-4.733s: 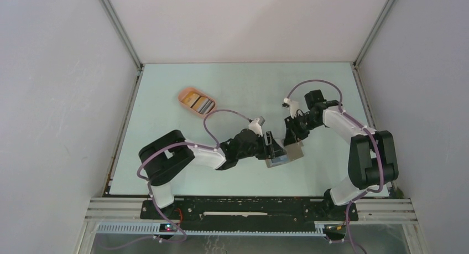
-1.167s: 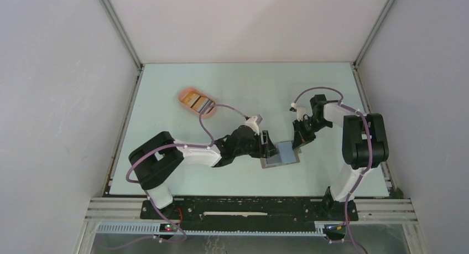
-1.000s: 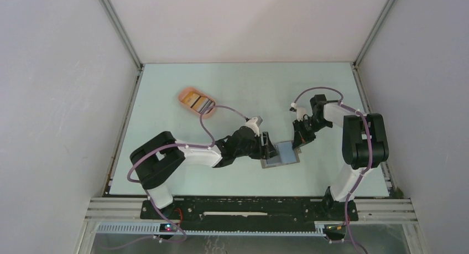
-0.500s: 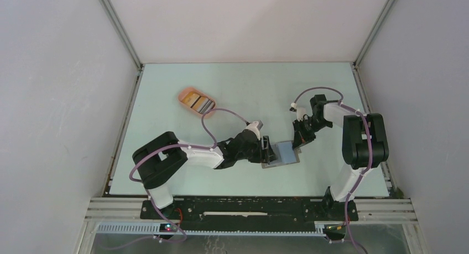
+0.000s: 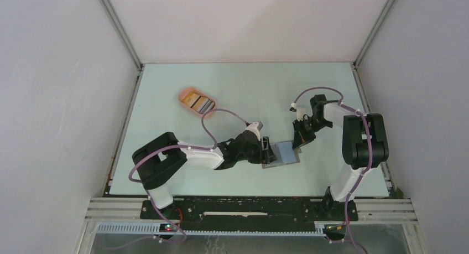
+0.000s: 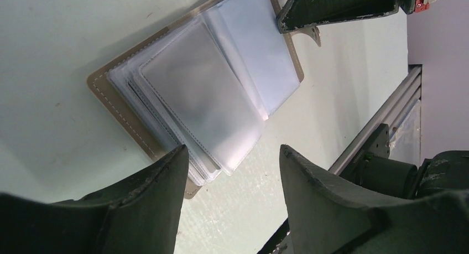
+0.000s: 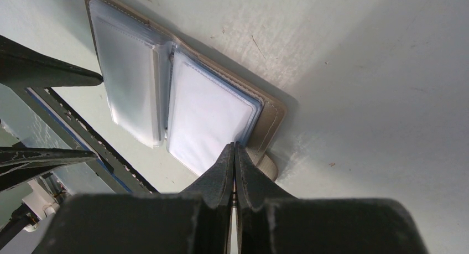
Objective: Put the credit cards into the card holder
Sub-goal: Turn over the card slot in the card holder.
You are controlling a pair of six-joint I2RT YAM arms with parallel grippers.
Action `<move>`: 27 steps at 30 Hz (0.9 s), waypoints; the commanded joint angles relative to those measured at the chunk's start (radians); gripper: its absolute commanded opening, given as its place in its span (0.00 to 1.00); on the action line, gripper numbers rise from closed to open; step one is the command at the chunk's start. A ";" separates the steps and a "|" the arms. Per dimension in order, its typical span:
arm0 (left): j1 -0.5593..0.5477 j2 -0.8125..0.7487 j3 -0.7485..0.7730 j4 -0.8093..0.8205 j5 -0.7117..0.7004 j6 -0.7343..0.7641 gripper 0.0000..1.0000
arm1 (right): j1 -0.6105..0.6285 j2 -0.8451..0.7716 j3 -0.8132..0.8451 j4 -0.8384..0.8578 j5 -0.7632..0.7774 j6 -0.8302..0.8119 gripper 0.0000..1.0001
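Observation:
The card holder (image 5: 285,152) lies open and flat on the table, its clear plastic sleeves (image 6: 204,93) fanned out over a tan cover (image 7: 274,118). My left gripper (image 5: 269,151) is open at its left edge, and its jaws (image 6: 232,151) straddle the near corner of the sleeves with nothing between them. My right gripper (image 5: 299,143) is shut, its tips (image 7: 235,146) resting on the holder's right edge next to the small tab (image 7: 266,166). The credit cards (image 5: 199,103), one yellow-orange and others dark with pale stripes, lie in the tray at the far left, away from both grippers.
The peach-orange oval tray (image 5: 187,93) sits at the far left of the table. A metal rail (image 5: 249,201) runs along the near edge by the arm bases. Grey walls close in the table on three sides.
Several seconds ago the holder was propped up between the grippers; now it lies spread flat. Over the last second my left gripper slid slightly nearer and leftward; the right has stayed put.

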 commanded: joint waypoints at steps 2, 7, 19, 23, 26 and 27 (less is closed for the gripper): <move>-0.014 -0.058 0.038 -0.035 -0.034 0.014 0.66 | 0.006 -0.012 0.017 0.004 -0.015 -0.010 0.08; -0.024 -0.072 0.039 -0.036 -0.033 0.012 0.66 | 0.006 -0.013 0.018 0.004 -0.015 -0.010 0.08; -0.034 -0.074 0.045 -0.013 -0.049 -0.003 0.65 | 0.007 -0.014 0.018 0.004 -0.015 -0.010 0.08; -0.034 -0.048 0.048 0.010 -0.044 -0.013 0.65 | 0.007 -0.014 0.017 0.003 -0.015 -0.010 0.08; -0.034 -0.031 0.050 0.025 -0.020 -0.020 0.64 | 0.007 -0.014 0.017 0.003 -0.016 -0.010 0.08; -0.034 -0.026 0.051 0.028 -0.017 -0.021 0.64 | 0.007 -0.015 0.018 0.003 -0.016 -0.010 0.08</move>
